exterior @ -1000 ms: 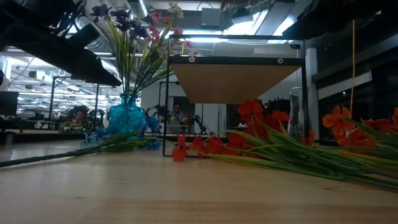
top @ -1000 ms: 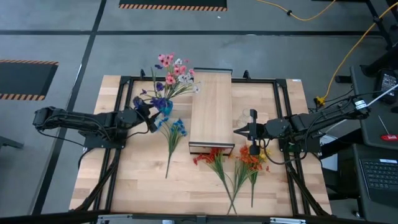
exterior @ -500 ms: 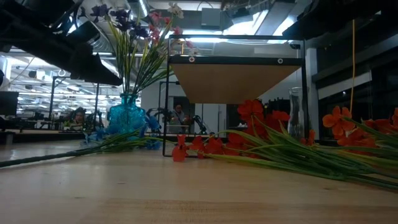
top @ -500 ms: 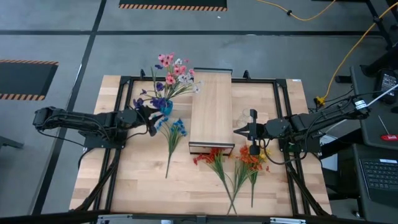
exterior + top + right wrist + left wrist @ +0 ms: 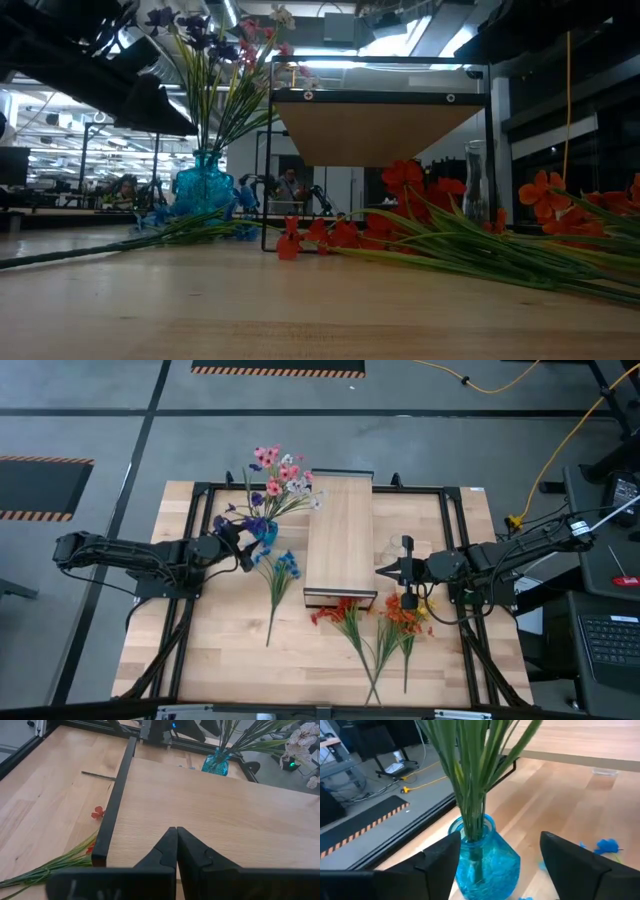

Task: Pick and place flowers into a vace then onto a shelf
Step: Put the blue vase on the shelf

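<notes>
A bulbous, translucent blue glass vase [image 5: 482,860] holds thin green stems of flowers [image 5: 278,478] left of the smooth light-wood shelf [image 5: 340,538], with loose blue, red and orange sprigs on the butcher-block table [image 5: 220,640]. The left gripper [image 5: 495,862] stands spread wide around the vase, grasping nothing. The right gripper [image 5: 176,851] is pinched closed and empty just beside the shelf's right edge.
</notes>
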### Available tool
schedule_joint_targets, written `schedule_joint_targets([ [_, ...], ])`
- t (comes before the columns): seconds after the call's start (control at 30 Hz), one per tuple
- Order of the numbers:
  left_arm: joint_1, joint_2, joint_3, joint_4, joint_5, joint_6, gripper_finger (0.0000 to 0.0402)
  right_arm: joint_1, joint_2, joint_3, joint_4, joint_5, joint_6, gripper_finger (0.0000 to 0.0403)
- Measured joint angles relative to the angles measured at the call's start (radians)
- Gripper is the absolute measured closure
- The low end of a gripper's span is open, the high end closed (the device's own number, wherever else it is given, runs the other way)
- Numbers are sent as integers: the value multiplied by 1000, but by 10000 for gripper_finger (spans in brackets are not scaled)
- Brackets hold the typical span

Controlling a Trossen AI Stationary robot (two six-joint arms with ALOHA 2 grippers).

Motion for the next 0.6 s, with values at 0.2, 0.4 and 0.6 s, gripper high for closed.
schedule_joint_targets([
  [0.2,0,7,-8,7,8,-3,123,0,0,0,0,0,0,395],
  [0.4,23,47,-58,28,7,-24,123,0,0,0,0,0,0,395],
  [0.6,66,70,-58,118,31,8,123,0,0,0,0,0,-21,395],
])
